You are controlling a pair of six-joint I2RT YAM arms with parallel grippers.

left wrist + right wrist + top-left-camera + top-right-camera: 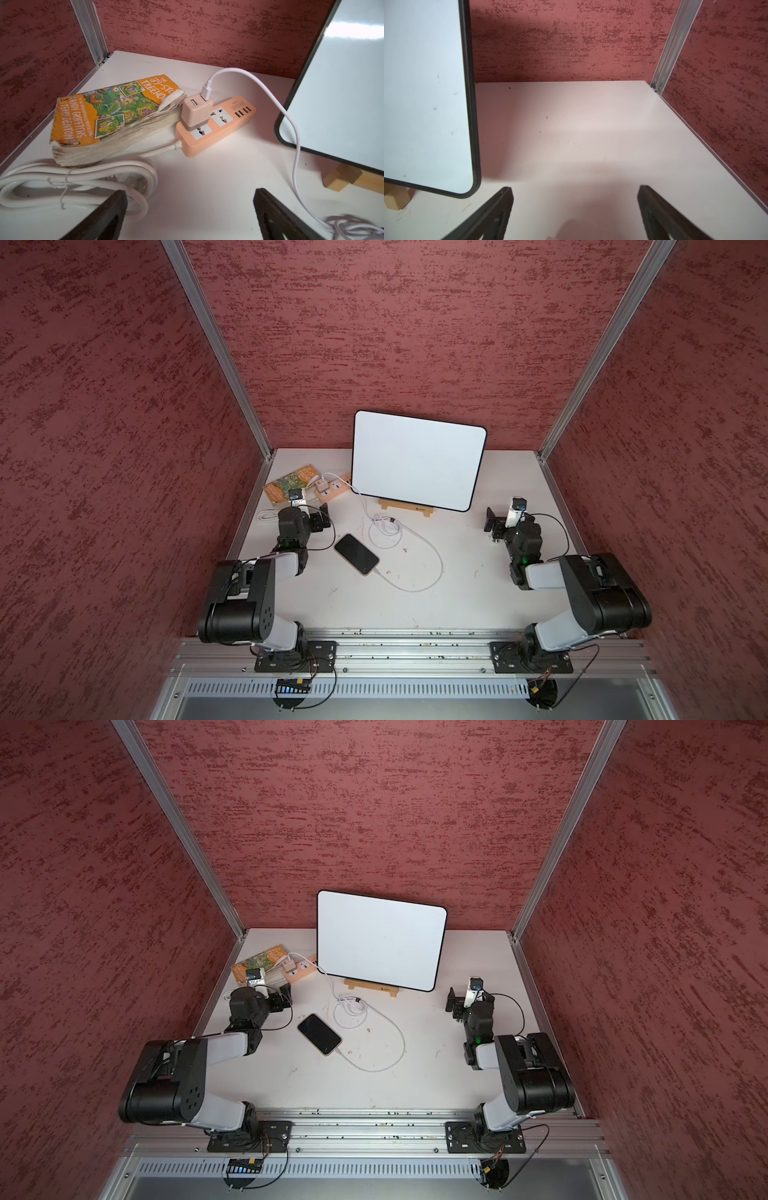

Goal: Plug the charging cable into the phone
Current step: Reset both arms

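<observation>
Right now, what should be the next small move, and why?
Probably swing the open left gripper toward the glossy black, tan-edged phone to check: the tip of the thin white charging cable seems already seated in it, though too small to confirm.

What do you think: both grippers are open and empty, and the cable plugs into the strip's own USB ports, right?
Not quite. The left gripper and right gripper are open and empty, but the cable plugs into a charger seated on the strip; the left wrist view shows it.
</observation>
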